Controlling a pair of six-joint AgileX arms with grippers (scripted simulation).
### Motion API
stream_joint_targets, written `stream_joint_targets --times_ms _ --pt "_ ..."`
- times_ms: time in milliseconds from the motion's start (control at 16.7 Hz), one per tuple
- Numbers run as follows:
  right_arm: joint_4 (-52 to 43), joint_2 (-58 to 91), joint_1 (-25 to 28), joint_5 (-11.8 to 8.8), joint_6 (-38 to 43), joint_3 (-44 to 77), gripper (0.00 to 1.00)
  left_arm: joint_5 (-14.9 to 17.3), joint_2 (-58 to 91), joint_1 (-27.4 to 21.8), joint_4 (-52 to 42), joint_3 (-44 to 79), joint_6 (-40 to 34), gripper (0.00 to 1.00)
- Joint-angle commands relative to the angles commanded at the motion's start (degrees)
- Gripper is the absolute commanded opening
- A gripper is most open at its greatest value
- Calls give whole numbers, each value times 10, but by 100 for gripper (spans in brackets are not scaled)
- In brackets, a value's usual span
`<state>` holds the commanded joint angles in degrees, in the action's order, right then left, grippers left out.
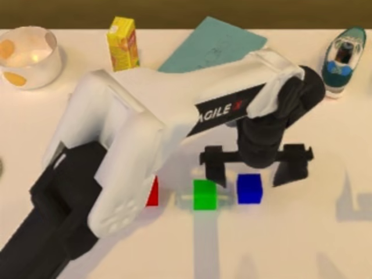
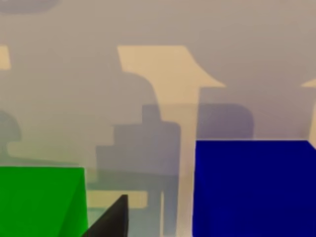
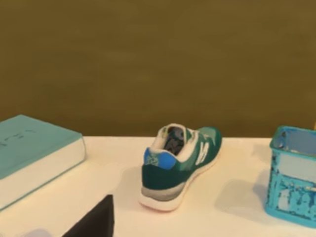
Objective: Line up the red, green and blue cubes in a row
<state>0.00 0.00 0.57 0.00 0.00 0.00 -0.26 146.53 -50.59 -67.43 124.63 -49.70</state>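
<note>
From above, the left arm reaches across the table, its left gripper (image 1: 254, 164) hanging with fingers spread wide, holding nothing, just behind the blue cube (image 1: 249, 188). The red cube (image 1: 153, 192) peeks out from under the arm's white casing, left of the green one. All three sit near the middle of the table in a rough row, red, green, blue from left to right, the blue one slightly farther back. A bowl (image 1: 29, 57), a yellow carton (image 1: 122, 42), a teal book (image 1: 216, 42) and a shoe (image 1: 344, 60) stand along the far edge.

Seen from the left wrist, the green and blue cubes lie apart on the table, with one dark fingertip (image 2: 112, 220) between them.

Seen from the right wrist, only the book, the shoe and a blue crate (image 3: 294, 175) show; the right gripper's state I cannot tell.

I judge the row is nearly finished. Next comes lifting clear without nudging either cube.
</note>
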Motion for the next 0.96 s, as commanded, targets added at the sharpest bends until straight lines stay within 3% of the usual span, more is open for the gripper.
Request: stream_joint_targets --times_ms 420,960 --pt "0 0 0 0 0 0 100 0 1 1 -10 10 0 100" --pt "0 0 0 0 0 0 100 0 -5 11 -154 149 -2 100"
